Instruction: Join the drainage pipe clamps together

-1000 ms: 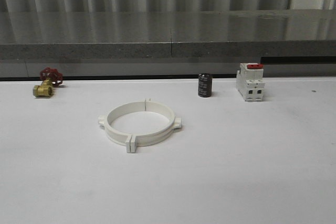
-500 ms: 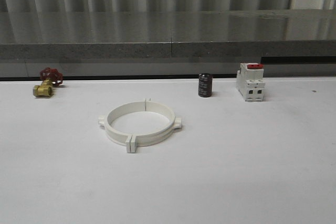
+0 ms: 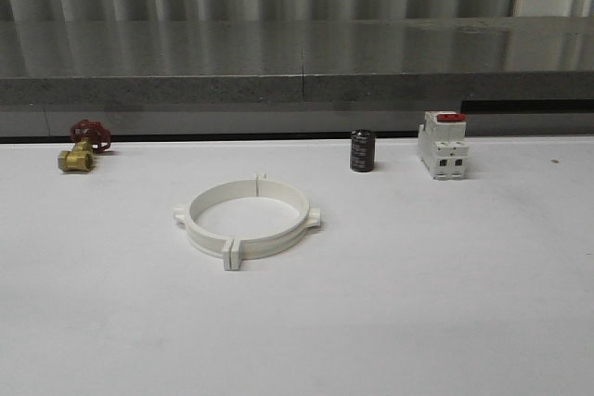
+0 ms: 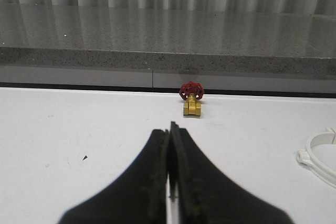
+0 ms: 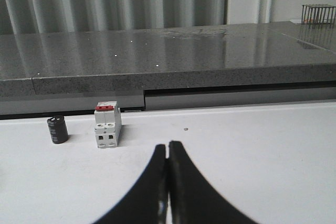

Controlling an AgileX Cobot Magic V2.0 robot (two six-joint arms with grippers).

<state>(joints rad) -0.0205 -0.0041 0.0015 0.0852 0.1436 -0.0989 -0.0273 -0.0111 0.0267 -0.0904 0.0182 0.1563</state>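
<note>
Front view: the clamps (image 3: pixel 247 220) sit ringed; left claw (image 4: pixel 170 129) and right claw (image 5: pixel 167 150) pinched together, empty — any nudge could split the joints.

Drainage pipe clamps (image 3: pixel 247 218): plain white. Worktop (image 3: pixel 445 303): white, matte. Valve (image 3: pixel 82 146): brass-yellow body, red handwheel. Cylinder (image 3: pixel 362 150): black. Switch (image 3: pixel 443 145): white, red top. Left end effector (image 4: pixel 170 129), right end effector (image 5: pixel 167 150): black. Ledge (image 3: pixel 297 57) behind: speckled grey.
</note>
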